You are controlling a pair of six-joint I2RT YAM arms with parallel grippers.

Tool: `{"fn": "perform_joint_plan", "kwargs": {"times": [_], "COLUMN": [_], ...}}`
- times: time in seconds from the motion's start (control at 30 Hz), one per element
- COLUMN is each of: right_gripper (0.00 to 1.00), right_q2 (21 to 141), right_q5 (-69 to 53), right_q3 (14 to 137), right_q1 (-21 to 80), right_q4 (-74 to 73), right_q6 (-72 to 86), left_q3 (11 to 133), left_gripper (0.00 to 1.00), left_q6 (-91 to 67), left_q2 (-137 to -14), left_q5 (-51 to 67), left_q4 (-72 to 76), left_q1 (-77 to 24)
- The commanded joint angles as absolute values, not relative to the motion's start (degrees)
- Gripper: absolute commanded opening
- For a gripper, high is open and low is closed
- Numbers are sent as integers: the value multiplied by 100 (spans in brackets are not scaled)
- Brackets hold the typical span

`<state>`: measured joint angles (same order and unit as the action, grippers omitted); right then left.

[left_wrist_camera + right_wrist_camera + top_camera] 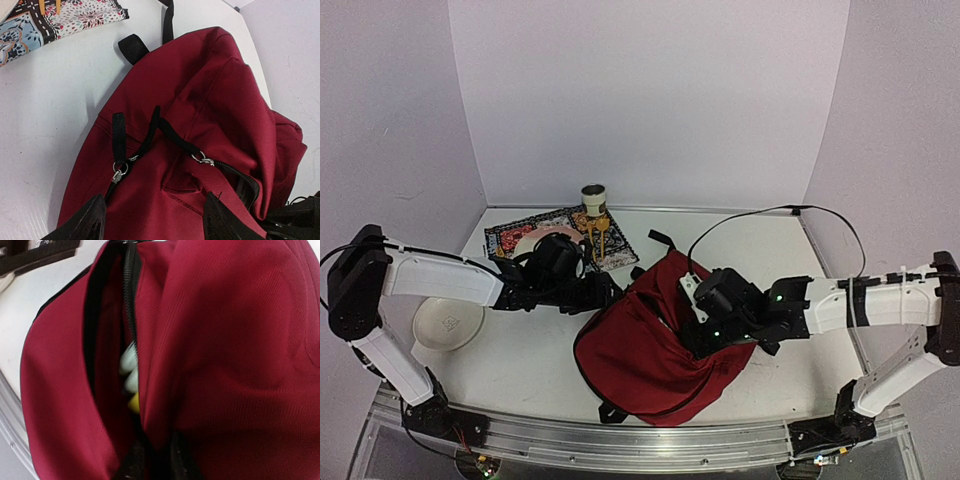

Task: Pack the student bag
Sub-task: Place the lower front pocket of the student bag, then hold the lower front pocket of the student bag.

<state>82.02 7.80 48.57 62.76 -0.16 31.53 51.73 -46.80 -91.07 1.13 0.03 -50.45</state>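
Top external view has the bag (650,350) slumped on the table (520,370) between both hands: just ahead of the left hand (605,292), and around the tips of the right hand (700,340), which reaches into its mouth. Left hand's fingers (90,222) stand apart over the red fabric, clamped on nothing. Whether the right hand is apart or together I cannot tell; its tips are lost in dark lining. Likely trouble: pulling the right hand out could snag the zip (131,300) or lining and drag the soft bag, since nothing pins it; what look like pens (129,377) just ahead of that hand, near the opening, could then slide out. Bag looks limp, dark red and creased, with black straps (132,48) and metal zip pulls (119,172)
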Motion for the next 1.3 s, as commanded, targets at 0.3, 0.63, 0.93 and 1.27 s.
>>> {"fn": "perform_joint_plan", "kwargs": {"times": [0.3,0.63,0.93,1.27], "right_gripper": [45,22,12,7], "right_q2": [8066,9595,9900,9501], "right_q5": [1087,1700,1613,1167], "right_q3": [6466,7694,6829,5229], "right_q1": [6328,6074,6071,6069], "right_q4": [-448,-456,-359,1131], "right_q6": [2028,1811,2412,2768], "left_q3": [5294,5197,5347,5583], "left_gripper": [64,58,59,58], "left_q6": [-4695,-4894,-5115,-5240], "left_q2": [-9128,-9192,-9565,-9957], "left_q5": [807,1225,1506,1855], "left_q4": [447,729,918,1042], "left_q1": [-4711,-4539,-4518,-4518]}}
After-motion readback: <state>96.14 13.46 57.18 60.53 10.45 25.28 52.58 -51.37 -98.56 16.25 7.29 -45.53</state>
